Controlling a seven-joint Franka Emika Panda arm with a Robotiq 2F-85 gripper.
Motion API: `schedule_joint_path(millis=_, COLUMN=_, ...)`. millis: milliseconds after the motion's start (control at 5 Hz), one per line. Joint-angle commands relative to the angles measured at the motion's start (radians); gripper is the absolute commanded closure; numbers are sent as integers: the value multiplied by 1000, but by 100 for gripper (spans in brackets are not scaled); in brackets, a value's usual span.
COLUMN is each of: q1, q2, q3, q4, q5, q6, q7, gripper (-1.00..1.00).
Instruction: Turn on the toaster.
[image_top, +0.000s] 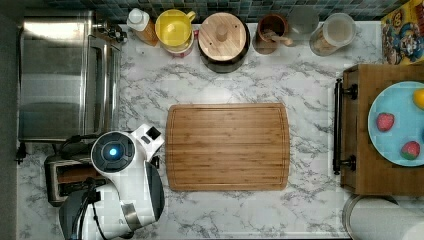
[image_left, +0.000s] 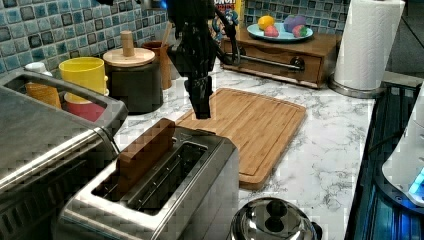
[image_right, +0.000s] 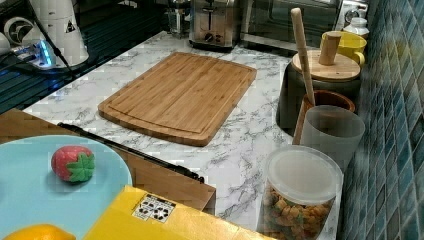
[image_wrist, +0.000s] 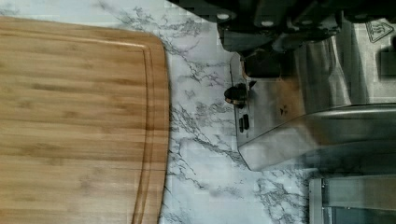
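The toaster (image_left: 165, 185) is a small brushed-steel box in the left view's foreground, and a brown slice stands in one of its two top slots. In the top view the toaster (image_top: 62, 177) sits at the lower left, half covered by my white arm (image_top: 132, 170). My dark gripper (image_left: 202, 111) hangs just above the toaster's far end, next to the cutting board. In the wrist view the toaster's end face (image_wrist: 280, 112), with a black knob (image_wrist: 236, 94), lies right under the gripper (image_wrist: 261, 46). The right view shows the toaster (image_right: 212, 22) far off.
A large steel toaster oven (image_top: 65, 75) stands beside the toaster. A bamboo cutting board (image_top: 227, 146) lies mid-counter. A shiny kettle (image_left: 272, 220) sits in front. Jars, a yellow cup (image_top: 174, 27) and a lidded pot (image_top: 222, 36) line the back wall. A wooden drawer box (image_top: 385, 127) carries a plate of fruit.
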Motion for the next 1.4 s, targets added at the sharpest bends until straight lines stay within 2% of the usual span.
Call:
schedule_joint_path(millis=200, q1=28, q2=-55, q3=36, q4=-58, q5=54, q6=48, q7=-36, gripper=100)
schedule_joint_path(millis=400, q1=22, q2=-18, q3=35, q4=-30, q5=8, q6=29, q7=10, gripper=100)
schedule_joint_path(millis=800, q1=-10, q2=-16, q3=17, q4=-24, q5=-4, q6=36, q7=53, gripper=100)
schedule_joint_path(millis=1200, q1=7, q2=39, q3=24, q4=4, q5=60, q6=31, q7=-37, gripper=100)
schedule_joint_path(millis=1400, q1=17, q2=108, q3=43, q4=25, q5=20, q6=26, q7=-25, gripper=100)
